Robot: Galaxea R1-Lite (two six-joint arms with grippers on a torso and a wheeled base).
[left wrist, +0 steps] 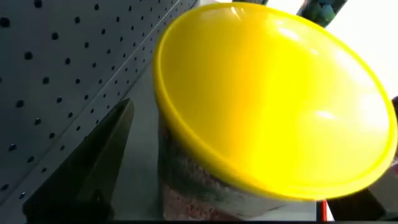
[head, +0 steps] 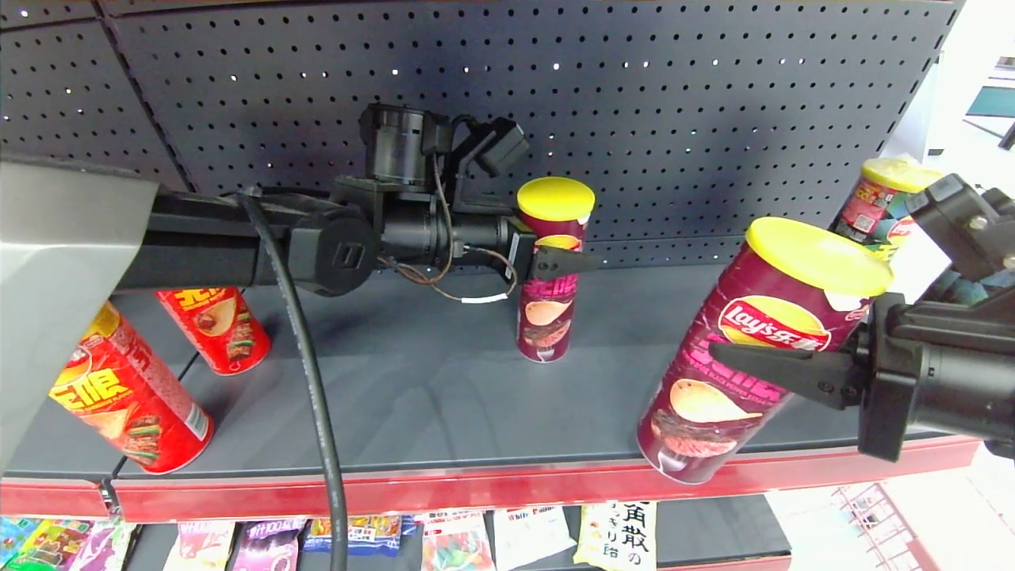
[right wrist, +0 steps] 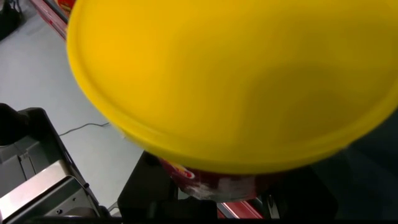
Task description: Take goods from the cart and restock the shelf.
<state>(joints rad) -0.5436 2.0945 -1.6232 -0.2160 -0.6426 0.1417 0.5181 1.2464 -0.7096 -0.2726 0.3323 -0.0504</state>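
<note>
Head view, right side: the right gripper [head: 761, 357] is clamped on the tilted can [head: 714, 412], purple with a yellow lid. Its foot is at the red front lip [head: 476, 484] of the shelf [head: 412, 396] and its top leans to the robot's right.
Head view, middle: the back can [head: 551, 317] stands upright near the pegboard, with the left gripper [head: 567, 258] around its upper part.
Left wrist view: one finger [left wrist: 93, 162] shows a gap to the can wall, so I judge these fingers are apart and not pressing.
Step in hand: probably taking hold of the back can with the left gripper, while the right gripper holds the tilted can still.
How to set the tilted can down well later: first bring the can vertical, then move it inward from the lip so that the whole base lies on the board before the fingers let go.
Spacing: keep it away from the back can and from the far can [head: 880, 198] at the right.
Risk: if released while leaning, it may tip over the lip.
</note>
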